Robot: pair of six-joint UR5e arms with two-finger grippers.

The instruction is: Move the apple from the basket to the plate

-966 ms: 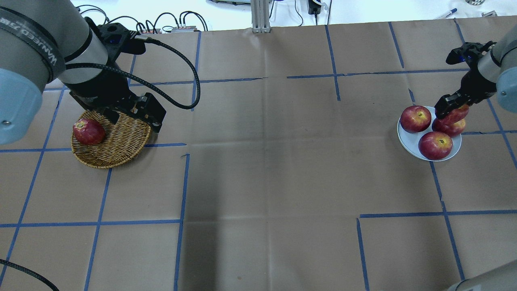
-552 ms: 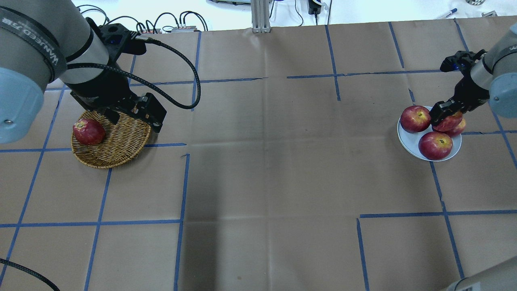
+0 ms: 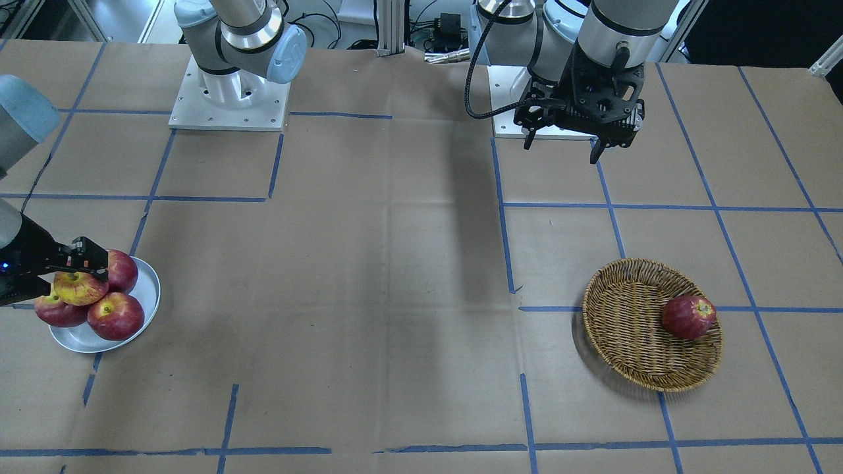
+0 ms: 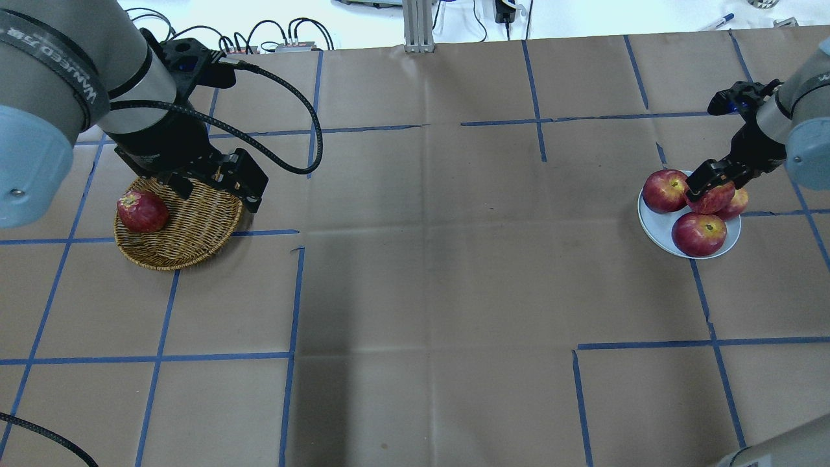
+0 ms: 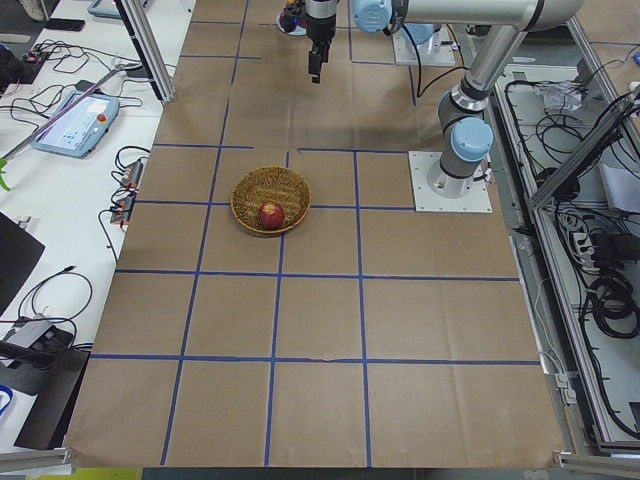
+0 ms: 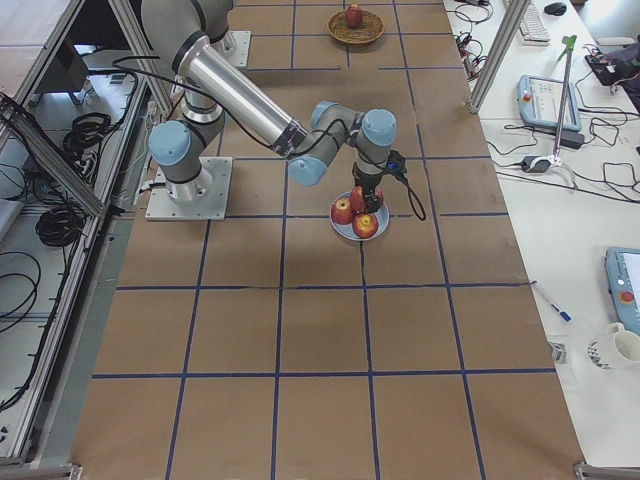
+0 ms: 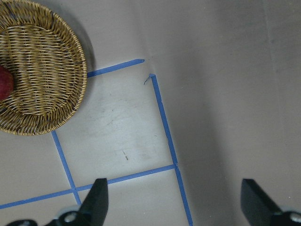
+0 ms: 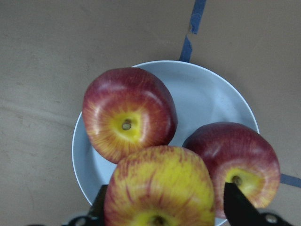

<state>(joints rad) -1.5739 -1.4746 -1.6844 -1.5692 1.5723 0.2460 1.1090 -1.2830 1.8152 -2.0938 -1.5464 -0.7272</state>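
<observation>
My right end effector (image 8: pixel 164 207) letting go of yellow-streaked apple (image 3: pixel 79 287), low over plate (image 8: pixel 207 99) carrying three darker apples (image 3: pixel 116 316). Wicker basket (image 3: pixel 619 329) holds one dark red apple (image 3: pixel 687 316). My left end effector (image 7: pixel 174 193) spread apart over counter (image 4: pixel 421 259) beside basket.

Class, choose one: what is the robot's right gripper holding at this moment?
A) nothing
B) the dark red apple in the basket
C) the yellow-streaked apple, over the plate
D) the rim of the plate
A: the right wrist view shows the right gripper letting go of the yellow-streaked apple, above the plate.
</observation>
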